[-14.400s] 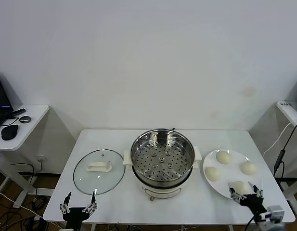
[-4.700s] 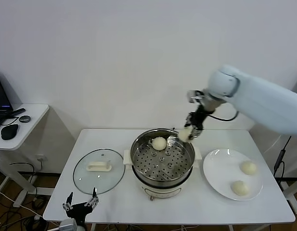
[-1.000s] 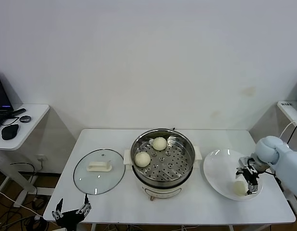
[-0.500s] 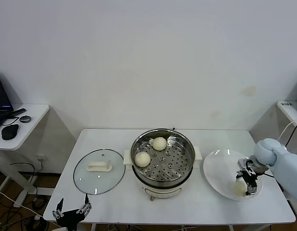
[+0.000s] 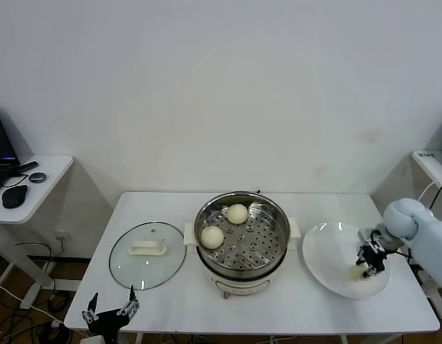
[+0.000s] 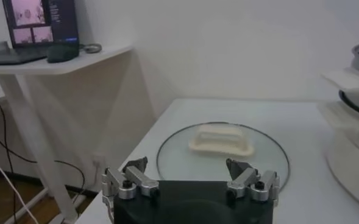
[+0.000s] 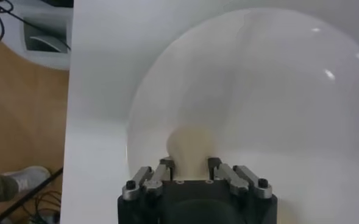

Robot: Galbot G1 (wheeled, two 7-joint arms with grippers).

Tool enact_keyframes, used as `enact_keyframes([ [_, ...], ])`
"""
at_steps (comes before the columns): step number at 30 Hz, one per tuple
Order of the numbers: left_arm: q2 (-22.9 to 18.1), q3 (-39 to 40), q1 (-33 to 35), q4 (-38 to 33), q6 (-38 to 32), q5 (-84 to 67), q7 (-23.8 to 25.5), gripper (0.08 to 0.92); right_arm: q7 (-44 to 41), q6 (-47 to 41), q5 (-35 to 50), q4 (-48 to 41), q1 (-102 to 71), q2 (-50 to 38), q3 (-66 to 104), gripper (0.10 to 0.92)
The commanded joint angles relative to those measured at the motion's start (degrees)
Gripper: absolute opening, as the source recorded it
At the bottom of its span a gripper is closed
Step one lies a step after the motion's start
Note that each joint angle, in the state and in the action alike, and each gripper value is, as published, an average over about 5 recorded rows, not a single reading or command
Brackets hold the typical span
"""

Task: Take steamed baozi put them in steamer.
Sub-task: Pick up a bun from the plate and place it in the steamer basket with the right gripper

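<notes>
Right end effector (image 5: 369, 266) is clamping one of the last two baozi (image 7: 190, 146) over the white plate (image 5: 328, 261), seemingly just lifted. Two baozi (image 5: 237, 213) are sitting in the steamer (image 5: 242, 236). Left end effector (image 5: 110, 312) is idling wide open by the glass lid.

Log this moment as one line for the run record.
right gripper: shut on bun over plate | steamer: two buns in tray | left gripper: open, idle by lid
</notes>
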Motion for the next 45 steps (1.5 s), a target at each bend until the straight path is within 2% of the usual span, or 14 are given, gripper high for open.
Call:
enact_keyframes([
  [1, -0.1, 0.36, -0.85, 0.12, -0.03, 0.07, 0.01, 0.823, -1.22, 0.29, 7.11, 0.61, 16.87, 0.86, -8.42, 0.373],
  [6, -0.03, -0.02, -1.88, 0.11, -0.03, -0.07, 0.08, 0.823, -3.43, 5.3, 14.36, -0.07, 32.16, 5.97, -16.68, 0.373],
  [10, 0.08, -0.6, -2.34, -0.02, -0.02, -0.24, 0.1, 0.823, -3.72, 15.44, 21.95, -2.77, 42.18, 12.31, -22.28, 0.373],
  [14, -0.09, -0.81, -2.3, -0.25, -0.09, -0.38, 0.02, 0.823, -2.44, 26.96, 24.24, -3.12, 46.31, 17.26, -24.04, 0.375],
  [21, -0.47, -1.38, -1.94, -0.95, -0.1, -1.28, -0.19, 0.823, 0.36, 35.58, 18.91, 6.22, 44.79, 20.35, -25.76, 0.382],
  [30, -0.64, -1.33, -1.89, -1.85, -0.28, -1.89, -0.97, 0.823, 2.71, 49.0, 10.3, 9.84, 42.84, 25.03, -30.12, 0.382],
  [37, -0.65, -1.71, -2.05, -2.11, -0.24, -2.83, -1.18, 0.823, 5.37, 49.74, 6.39, 19.01, 38.97, 24.28, -37.32, 0.382],
  [45, -0.65, -1.59, -1.76, -2.95, -0.21, -3.07, -1.19, 0.823, 7.06, 49.77, 0.61, 17.39, 35.09, 28.9, -36.66, 0.382],
])
